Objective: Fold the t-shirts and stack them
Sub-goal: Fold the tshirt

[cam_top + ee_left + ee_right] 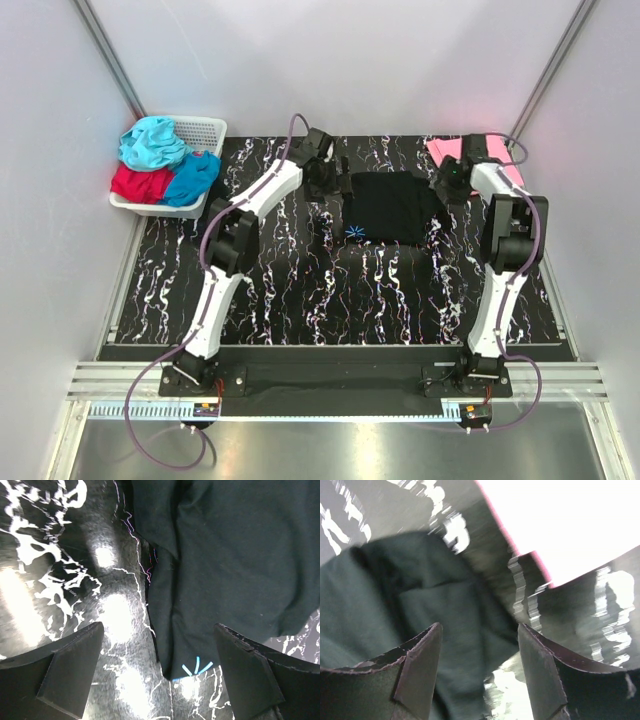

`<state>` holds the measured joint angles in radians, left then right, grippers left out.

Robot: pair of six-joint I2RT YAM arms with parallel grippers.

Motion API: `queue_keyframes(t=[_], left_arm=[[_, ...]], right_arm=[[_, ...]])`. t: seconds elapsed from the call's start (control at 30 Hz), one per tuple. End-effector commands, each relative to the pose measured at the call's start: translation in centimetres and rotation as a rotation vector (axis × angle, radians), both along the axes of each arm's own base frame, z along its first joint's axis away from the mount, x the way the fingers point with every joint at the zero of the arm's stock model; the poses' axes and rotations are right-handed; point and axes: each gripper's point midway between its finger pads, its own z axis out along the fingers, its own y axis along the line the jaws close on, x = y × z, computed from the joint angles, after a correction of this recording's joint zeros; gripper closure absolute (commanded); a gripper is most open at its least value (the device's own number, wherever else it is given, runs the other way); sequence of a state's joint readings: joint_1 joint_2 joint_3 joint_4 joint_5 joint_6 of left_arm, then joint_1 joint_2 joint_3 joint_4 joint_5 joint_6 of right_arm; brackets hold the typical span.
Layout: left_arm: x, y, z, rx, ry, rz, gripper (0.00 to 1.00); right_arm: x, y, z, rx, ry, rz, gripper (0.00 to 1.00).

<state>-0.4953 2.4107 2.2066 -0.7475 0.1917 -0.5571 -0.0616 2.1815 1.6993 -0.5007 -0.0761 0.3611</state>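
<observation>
Altogether five t-shirts are in view. One black t-shirt (393,207) lies partly folded on the marble-pattern table (270,290), a little beyond the middle, between the two arms. Its one small light-blue starburst mark (354,232) shows at the near left corner. One pink t-shirt (447,150) lies flat at the far right corner of the table, near the black one but apart from it. The other three are heaped in the one white basket (205,130) at the far left corner: a teal t-shirt (152,143) on top, a red t-shirt (138,184) below it and a blue t-shirt (193,178) to the right, hanging over the rim.

The left gripper (159,630) is at the left edge of the black shirt, its two fingers wide apart and holding nothing. The right gripper (480,630) is at the right edge of the same shirt, beside the pink one. Its two fingers are also apart, with no cloth between them. The right wrist picture is blurred.
</observation>
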Motion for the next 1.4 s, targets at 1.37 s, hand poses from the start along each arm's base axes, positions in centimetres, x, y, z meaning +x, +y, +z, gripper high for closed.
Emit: queue_keyframes(t=[1.37], left_arm=[[2.7, -2.0, 1.6, -0.193, -0.003, 0.013, 0.01]], right_arm=[[-4.2, 10.0, 1.6, 0.278, -0.096, 0.286, 0.27]])
